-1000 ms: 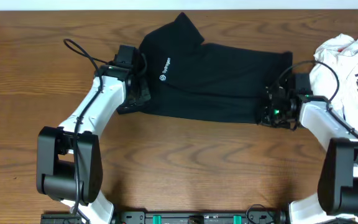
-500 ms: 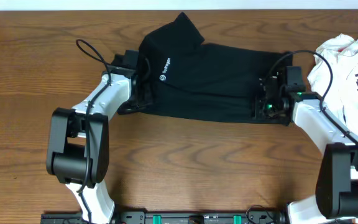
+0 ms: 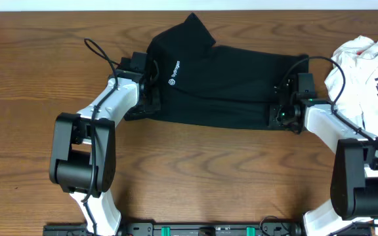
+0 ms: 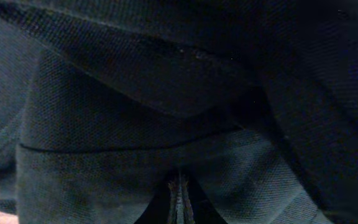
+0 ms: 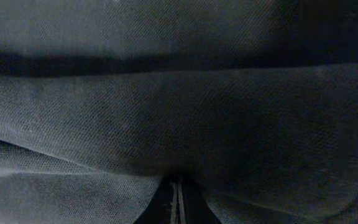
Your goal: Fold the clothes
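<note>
A black polo shirt [image 3: 222, 85] lies spread across the far middle of the table, a small white logo near its left side. My left gripper [image 3: 146, 98] is shut on the shirt's left near edge; the left wrist view shows only black fabric [image 4: 135, 137] pinched between the fingers [image 4: 179, 202]. My right gripper [image 3: 279, 111] is shut on the shirt's right near corner; the right wrist view is filled with black mesh fabric [image 5: 166, 118] gathered into the closed fingers [image 5: 178, 202].
A crumpled pile of white clothes [image 3: 369, 65] lies at the far right, just beyond the right arm. The wooden table [image 3: 202, 177] runs bare in front of the shirt. The arm bases stand at the near edge.
Both grippers have hardly moved across the table, keeping the shirt's near edge with them. The right gripper moved slightly away from me; the left arm's elbow swung right.
</note>
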`<state>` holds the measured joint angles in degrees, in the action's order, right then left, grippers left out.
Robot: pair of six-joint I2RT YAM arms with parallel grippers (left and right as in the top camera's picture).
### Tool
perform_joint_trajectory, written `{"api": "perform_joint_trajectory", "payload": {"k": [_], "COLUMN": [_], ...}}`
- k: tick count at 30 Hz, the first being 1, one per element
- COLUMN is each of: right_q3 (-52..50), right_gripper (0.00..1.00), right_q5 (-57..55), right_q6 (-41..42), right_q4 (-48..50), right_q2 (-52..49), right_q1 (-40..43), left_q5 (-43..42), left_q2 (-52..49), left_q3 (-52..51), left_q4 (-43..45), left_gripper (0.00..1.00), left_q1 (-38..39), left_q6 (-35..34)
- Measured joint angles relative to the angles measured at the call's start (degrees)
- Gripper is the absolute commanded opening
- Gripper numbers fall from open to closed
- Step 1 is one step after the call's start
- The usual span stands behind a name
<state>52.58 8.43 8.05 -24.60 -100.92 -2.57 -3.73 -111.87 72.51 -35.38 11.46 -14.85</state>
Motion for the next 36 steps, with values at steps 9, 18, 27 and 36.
{"api": "perform_joint_trajectory", "payload": {"k": [9, 18, 27, 36], "right_q3": [0.96, 1.05, 1.03, 0.94], "right_gripper": [0.01, 0.01, 0.01, 0.07], "right_q5": [-0.39, 2.84, 4.26, 4.28], "right_q6": [0.28, 0.52, 0.39, 0.35], "right_q4": [-4.92, -10.99, -12.9, -12.66], "right_q2": [-0.28, -0.15, -0.04, 0.02], "right_q1": [0.46, 7.13, 10.82, 10.82], "left_q5": [0.94, 1.14, 1.14, 1.16], "left_q2": [0.0, 0.0, 1.31, 7.65], "left_q3": [0.0, -0.04, -0.07, -0.07], "left_q4": [-5.38, -12.79, -13.66, -13.7], "left_gripper": [0.06, 0.06, 0.07, 0.57], "left_q1": [0.0, 0.0, 0.0, 0.0], "left_q6": [0.09, -4.42, -7.3, -3.98]}}
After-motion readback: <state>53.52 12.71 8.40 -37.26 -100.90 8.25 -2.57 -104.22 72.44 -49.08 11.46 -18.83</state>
